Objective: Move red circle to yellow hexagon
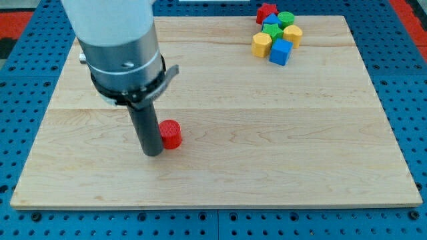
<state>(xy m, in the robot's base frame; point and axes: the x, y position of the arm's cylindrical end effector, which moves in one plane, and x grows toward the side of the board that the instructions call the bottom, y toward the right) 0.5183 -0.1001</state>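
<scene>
The red circle [171,133] lies on the wooden board at the lower left of the middle. My tip [153,153] rests on the board just to the left of it and slightly below, touching or nearly touching it. The yellow hexagon [261,45] sits in a cluster of blocks at the view's top right, far from the red circle. A second yellow block [292,35] lies at the right of that cluster.
The cluster also holds a red star [267,12], a green circle [285,19], a green block [273,33], a blue block [271,21] and a blue cube [281,51]. The wooden board [220,173] sits on a blue perforated table.
</scene>
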